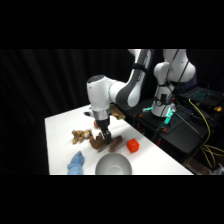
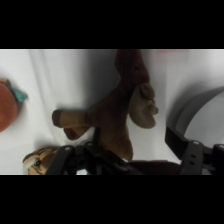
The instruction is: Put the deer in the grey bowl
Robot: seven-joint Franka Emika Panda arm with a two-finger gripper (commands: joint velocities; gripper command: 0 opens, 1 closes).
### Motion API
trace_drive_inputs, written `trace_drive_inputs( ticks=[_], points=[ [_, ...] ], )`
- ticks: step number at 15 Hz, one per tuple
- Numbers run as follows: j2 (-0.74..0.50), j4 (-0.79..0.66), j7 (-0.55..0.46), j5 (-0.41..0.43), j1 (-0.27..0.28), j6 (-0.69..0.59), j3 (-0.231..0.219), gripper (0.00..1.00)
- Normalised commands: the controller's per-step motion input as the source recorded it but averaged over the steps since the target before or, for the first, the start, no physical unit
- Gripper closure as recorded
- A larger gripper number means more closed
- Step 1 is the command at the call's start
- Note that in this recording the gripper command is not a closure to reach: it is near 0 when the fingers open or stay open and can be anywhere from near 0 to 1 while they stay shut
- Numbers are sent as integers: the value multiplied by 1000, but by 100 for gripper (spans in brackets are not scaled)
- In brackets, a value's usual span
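gripper down on the deer lying on the table, can't tell if fingers closed; grey bowl just beside, red cube near

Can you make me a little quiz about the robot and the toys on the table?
1. True or false: the deer is already inside the grey bowl.
2. Which toy sits on the far side of the deer from the blue toy? A) the red cube B) the tan animal C) a yellow car
3. Fill in: the pincer is down right at the ____.

Key: 1. False, the deer lies on the white table next to the bowl. 2. A. 3. deer.
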Motion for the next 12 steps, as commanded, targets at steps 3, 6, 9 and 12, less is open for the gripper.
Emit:
trace_drive_inputs(
  ticks=[3, 6, 9, 12],
  points=[
    [255, 61, 261, -89, 165, 387, -151, 0],
    [309, 134, 218, -129, 177, 324, -219, 0],
    [319, 233, 146, -78, 134, 172, -180, 0],
    [217, 216, 87, -15, 80, 69, -98, 100]
  ],
)
